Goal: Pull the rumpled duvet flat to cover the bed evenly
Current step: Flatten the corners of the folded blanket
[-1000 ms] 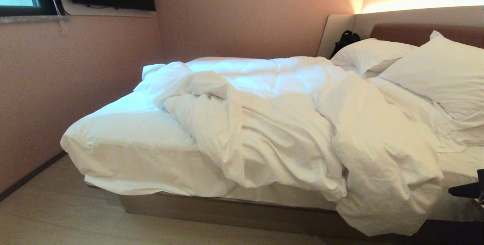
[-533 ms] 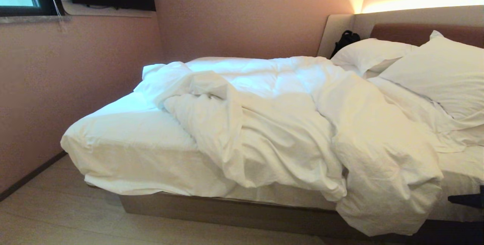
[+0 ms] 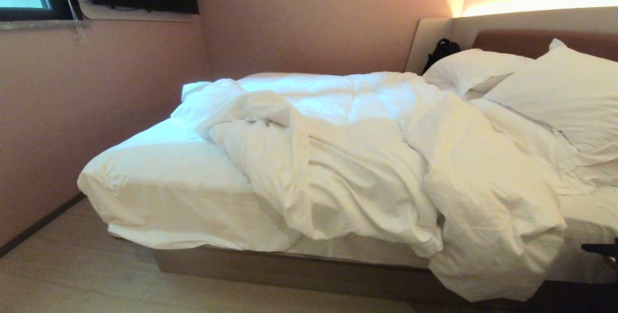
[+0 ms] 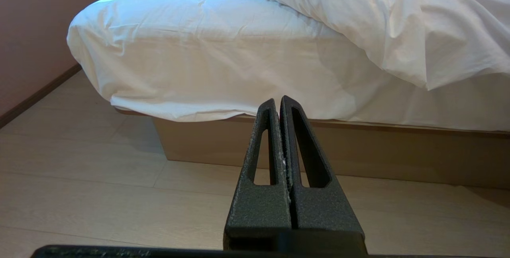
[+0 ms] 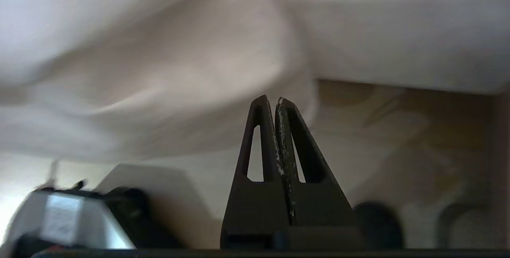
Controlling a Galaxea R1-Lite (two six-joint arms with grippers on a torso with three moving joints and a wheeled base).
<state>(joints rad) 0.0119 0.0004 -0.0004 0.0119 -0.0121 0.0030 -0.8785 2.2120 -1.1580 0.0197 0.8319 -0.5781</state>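
Head view: the duvet (image 3: 386, 168) lies bunched along the middle of the bed (image 3: 159, 192), its long axis running from the pillows (image 3: 560, 95) toward the foot. The foot end is bare sheet. One thick fold spills over the near side of the bed, hanging past the mattress edge to the box base. Only a dark tip of the right gripper (image 3: 601, 248) shows, at the frame's right margin, just beside that hanging fold and on its pillow side. The left arm is not in this view.

Left wrist view: the left gripper (image 4: 279, 102), fingers pressed together and empty, points at the bed's near side below the bare foot end. The duvet's overhang sits well apart from it, toward the pillows.

Right wrist view: the right gripper (image 5: 271, 100), fingers closed on nothing, sits close under blurred white folds of the duvet.

Judgement: the right arm is nearer; the fold lies above and ahead of its tips.
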